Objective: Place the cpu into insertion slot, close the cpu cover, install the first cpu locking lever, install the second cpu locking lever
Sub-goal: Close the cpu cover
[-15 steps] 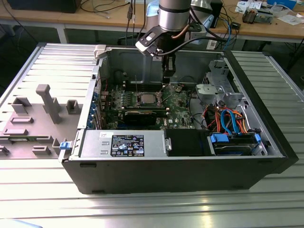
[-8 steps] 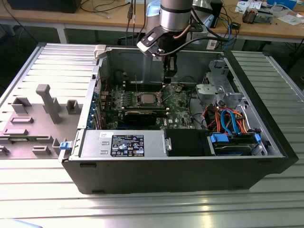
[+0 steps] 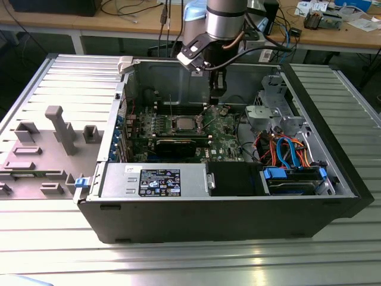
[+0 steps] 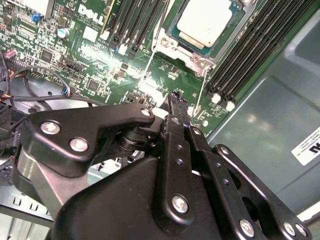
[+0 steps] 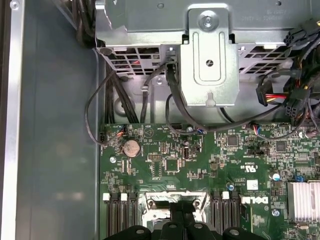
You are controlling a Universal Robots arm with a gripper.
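here's the robot arm's black two-finger gripper [image 3: 217,93], reaching down into the open black metal computer case [image 3: 226,220], which lies on its side on the ribbed grey metal table [image 3: 333,250]. in the second wrist view the jaws look pressed together at their tips, with nothing visibly pinched. the gripper hangs over the green motherboard [image 3: 229,143]. the small square cpu with its silver-grey metal top [image 4: 204,22] sits seated in the silver-rimmed square insertion slot [image 4: 199,61], in the exterior view at about eight o'clock from the gripper and near it. whether the cpu cover lies down over it, i cannot tell. a thin silver wire rod [image 4: 202,95] stands just beside the fingertips. long black memory slots [image 4: 245,55] flank the socket. at nine o'clock from the case rests a grey plastic fixture block [image 3: 53,143].
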